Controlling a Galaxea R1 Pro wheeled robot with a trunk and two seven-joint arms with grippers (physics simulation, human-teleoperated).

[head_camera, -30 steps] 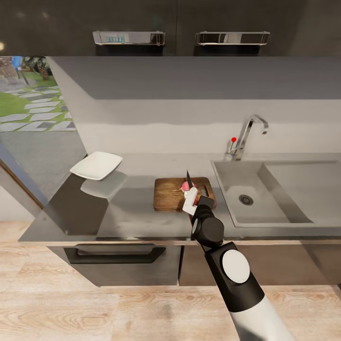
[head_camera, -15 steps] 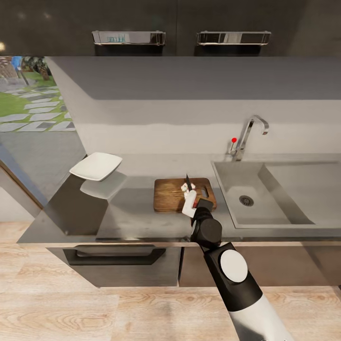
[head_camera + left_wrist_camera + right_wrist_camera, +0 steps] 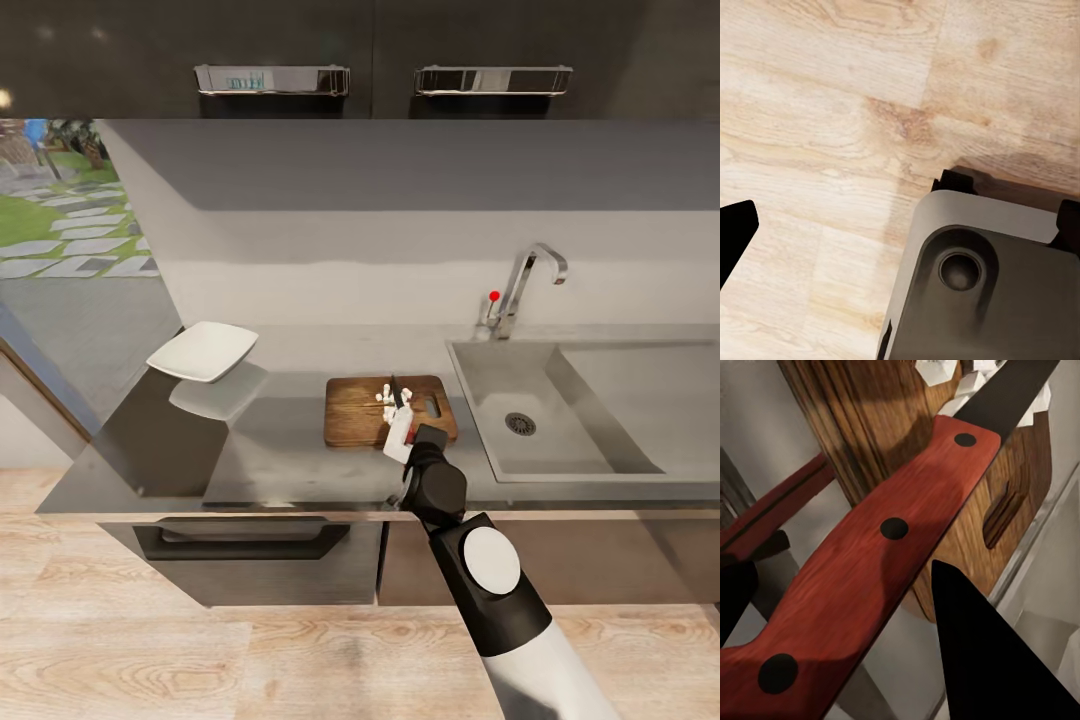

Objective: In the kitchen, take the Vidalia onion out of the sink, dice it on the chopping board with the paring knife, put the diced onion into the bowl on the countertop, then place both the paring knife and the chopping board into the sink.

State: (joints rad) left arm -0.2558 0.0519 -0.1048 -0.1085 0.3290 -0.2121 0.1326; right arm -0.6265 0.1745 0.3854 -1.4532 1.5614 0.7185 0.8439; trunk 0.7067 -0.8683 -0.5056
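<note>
Nearest, the right arm reaches up from the counter's [image 3: 270, 450] front edge, and the right hand [image 3: 399, 432] grips the paring knife [image 3: 397, 394] by its handle. In the right wrist view the reddish riveted handle [image 3: 870, 562] lies between the dark fingers [image 3: 990, 660], with the blade running out over the wood. The blade tip rests among small white diced onion pieces [image 3: 386, 395] near the middle-right of the chopping board [image 3: 355, 410]. The board lies flat near the counter's front edge, its slot handle toward the sink [image 3: 600, 400]. The basin, just beside the board at the counter's right end, shows a dark drain [image 3: 519, 422]; the chrome faucet [image 3: 525, 285] stands at its back edge. The white bowl [image 3: 202, 350] sits toward the counter's far left corner, well apart from the board. The left wrist view shows wooden floor [image 3: 832, 112] and the robot's grey base [image 3: 990, 285]; I cannot tell the left hand's state.
</note>
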